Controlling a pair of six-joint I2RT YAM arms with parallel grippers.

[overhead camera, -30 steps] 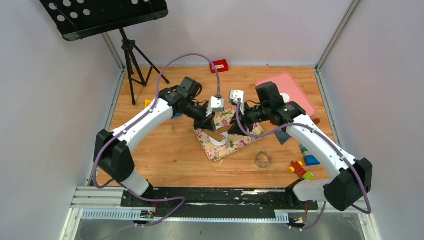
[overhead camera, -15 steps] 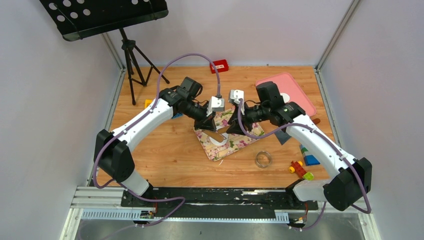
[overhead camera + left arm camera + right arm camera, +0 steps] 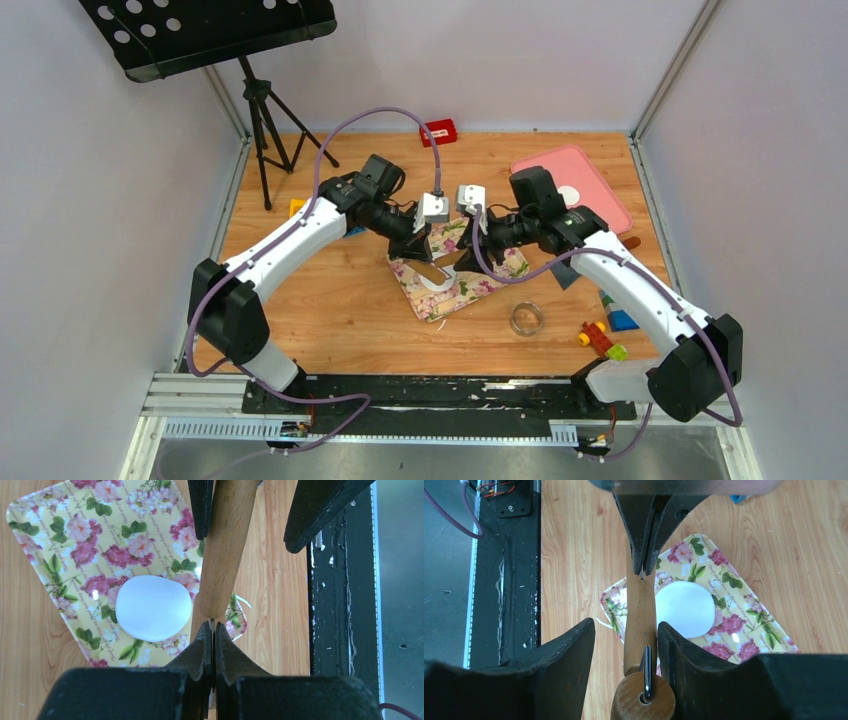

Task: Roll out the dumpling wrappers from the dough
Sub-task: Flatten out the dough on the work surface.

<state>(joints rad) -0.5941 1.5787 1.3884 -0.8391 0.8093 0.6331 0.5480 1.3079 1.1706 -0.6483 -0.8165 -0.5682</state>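
Observation:
The dough [image 3: 153, 608] is a smooth white flattened round lying on a floral tray [image 3: 50, 540]; it also shows in the right wrist view [image 3: 685, 609]. A wooden rolling pin [image 3: 225, 555] hangs just beside it, between both grippers. My left gripper [image 3: 213, 625] is shut on the thin metal tip at one end of the pin. My right gripper [image 3: 625, 625] stands open around the other end of the pin [image 3: 640, 615], which leans on one finger with a gap to the other. A flat white disc [image 3: 570, 195], seemingly a dumpling wrapper, lies on the pink tray [image 3: 600, 185], partly behind the right arm.
A metal ring cutter [image 3: 526, 319] sits on the wood right of the floral tray [image 3: 470, 285]. Toy bricks [image 3: 600, 340] lie near the right arm's base. A red item [image 3: 439, 131] is at the back, and a tripod [image 3: 265, 110] stands at the back left.
The right gripper's jaws have widened a little. The wooden pin now shows across the dough in the top view. The left arm has held still.

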